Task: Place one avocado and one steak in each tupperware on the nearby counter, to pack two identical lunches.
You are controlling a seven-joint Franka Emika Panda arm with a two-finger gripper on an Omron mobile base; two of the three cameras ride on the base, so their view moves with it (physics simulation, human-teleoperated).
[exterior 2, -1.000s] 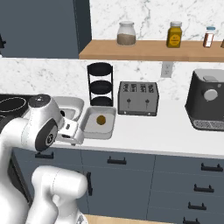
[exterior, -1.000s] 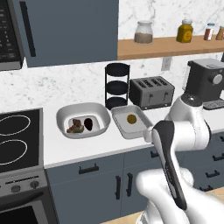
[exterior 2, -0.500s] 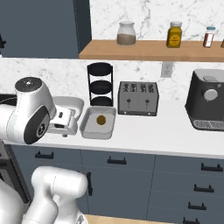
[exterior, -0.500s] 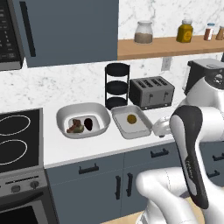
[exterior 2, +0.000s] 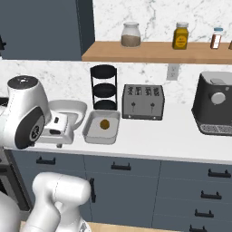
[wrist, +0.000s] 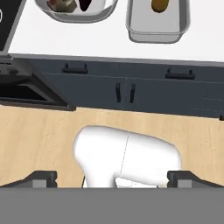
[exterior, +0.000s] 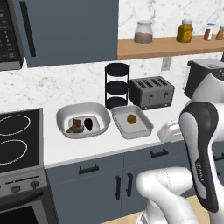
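White counter (exterior: 78, 146) over dark drawers; grey tupperware (exterior: 132, 121) holds yellowish avocado (exterior: 131, 118).

Home kitchen: stovetop (exterior: 15, 138), toaster (exterior: 151, 91), counter (exterior: 83, 146).

On the white counter (exterior: 83, 146), a rounded white tupperware (exterior: 83, 120) sits near the stovetop (exterior: 17, 138) at the left end, with a brown steak (exterior: 75, 127) and a dark avocado (exterior: 89, 124) side by side inside it. Just beside it to the right sits a rectangular tupperware (exterior: 132, 121) with one yellowish-brown item (exterior: 131, 118) in it, and behind both, by the back wall, stand a black three-tier rack (exterior: 117, 85) and a grey toaster (exterior: 152, 92). The white arm (exterior: 201, 144) rises at the right, covering the counter's right end.
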